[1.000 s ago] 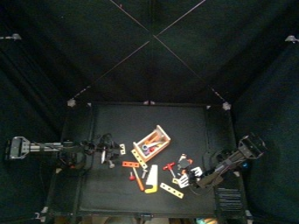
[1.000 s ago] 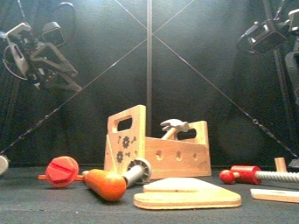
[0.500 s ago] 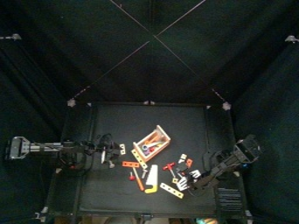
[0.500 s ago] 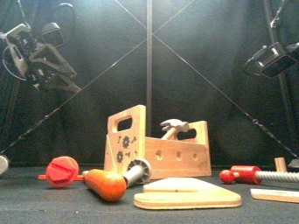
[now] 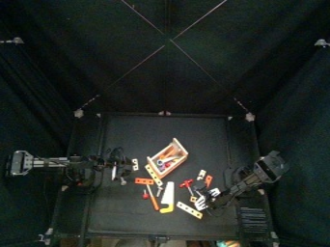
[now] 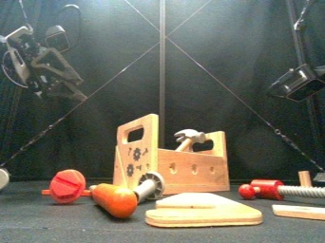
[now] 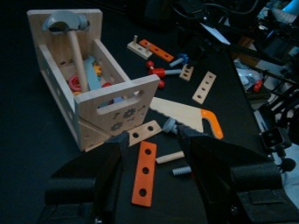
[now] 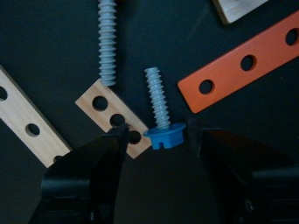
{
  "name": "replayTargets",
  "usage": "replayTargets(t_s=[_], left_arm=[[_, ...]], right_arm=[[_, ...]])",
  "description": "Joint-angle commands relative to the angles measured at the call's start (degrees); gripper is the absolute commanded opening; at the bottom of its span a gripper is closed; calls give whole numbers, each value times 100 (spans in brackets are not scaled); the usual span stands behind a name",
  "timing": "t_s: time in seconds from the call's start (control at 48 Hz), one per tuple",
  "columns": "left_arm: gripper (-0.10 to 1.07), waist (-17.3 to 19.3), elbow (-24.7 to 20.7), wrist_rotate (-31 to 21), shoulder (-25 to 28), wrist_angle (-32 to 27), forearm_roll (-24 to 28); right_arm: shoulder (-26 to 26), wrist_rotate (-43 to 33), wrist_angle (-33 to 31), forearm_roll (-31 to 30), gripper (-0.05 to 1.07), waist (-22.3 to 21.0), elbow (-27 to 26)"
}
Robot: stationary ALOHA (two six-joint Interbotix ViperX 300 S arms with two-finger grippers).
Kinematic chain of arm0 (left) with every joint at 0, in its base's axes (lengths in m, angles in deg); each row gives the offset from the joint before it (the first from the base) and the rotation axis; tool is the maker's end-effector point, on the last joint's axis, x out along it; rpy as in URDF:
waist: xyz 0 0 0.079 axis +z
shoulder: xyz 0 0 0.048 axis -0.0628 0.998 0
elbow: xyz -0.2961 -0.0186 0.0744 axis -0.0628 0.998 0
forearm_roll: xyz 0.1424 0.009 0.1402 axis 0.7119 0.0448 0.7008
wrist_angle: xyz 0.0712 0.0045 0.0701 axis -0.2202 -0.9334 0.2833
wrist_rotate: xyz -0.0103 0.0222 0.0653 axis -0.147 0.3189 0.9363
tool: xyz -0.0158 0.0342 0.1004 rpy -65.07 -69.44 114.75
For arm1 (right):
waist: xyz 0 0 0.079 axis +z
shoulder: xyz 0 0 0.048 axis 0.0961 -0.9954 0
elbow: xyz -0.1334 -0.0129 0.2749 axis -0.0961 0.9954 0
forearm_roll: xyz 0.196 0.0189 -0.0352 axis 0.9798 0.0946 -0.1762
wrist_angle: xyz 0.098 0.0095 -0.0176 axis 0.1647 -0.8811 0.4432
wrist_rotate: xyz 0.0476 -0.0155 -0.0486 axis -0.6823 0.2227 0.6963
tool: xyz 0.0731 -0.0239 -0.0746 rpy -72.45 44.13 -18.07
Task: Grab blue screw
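Note:
The blue screw lies flat on the black table in the right wrist view, its hex head pointing at my right gripper. That gripper is open and empty. It hangs above the screw with one jaw on either side of the head. In the top view the right gripper is over the loose parts at the table's front right. It is down close to the table. My left gripper is open and empty, hanging above the table's left.
Around the blue screw lie a grey screw, an orange holed strip and two wooden holed strips. A wooden toolbox with a hammer stands mid-table. A saw, a red screw and a screwdriver lie near it.
My right arm has come almost straight down, over the loose parts. The left arm has not moved.

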Motion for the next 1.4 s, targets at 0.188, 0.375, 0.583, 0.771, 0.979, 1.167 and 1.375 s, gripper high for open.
replayTargets(t_s=[0.188, 0.375, 0.583, 0.771, 0.979, 1.167, 1.375], left_arm=[[86, -9, -62, 9, 0, 35, -9], [86, -9, -62, 9, 0, 35, -18], [86, -9, -62, 9, 0, 26, -62], [86, -9, -62, 9, 0, 35, -62], [86, 0, -62, 9, 9, 35, -62], [86, -9, -53, 9, 0, 35, -62], [86, 0, -44, 35, 0, 35, -44]], right_arm=[[79, 0, 114, 9, 86, -79, 70], [105, 9, 114, 9, 75, -70, 79], [167, 9, 62, -18, 65, -70, 26], [334, 35, -149, -79, 64, -70, -132], [413, 18, -483, -316, 64, -79, -308], [413, 9, -519, -562, 64, -70, -439], [519, 26, -650, -1107, 64, -105, -598]])
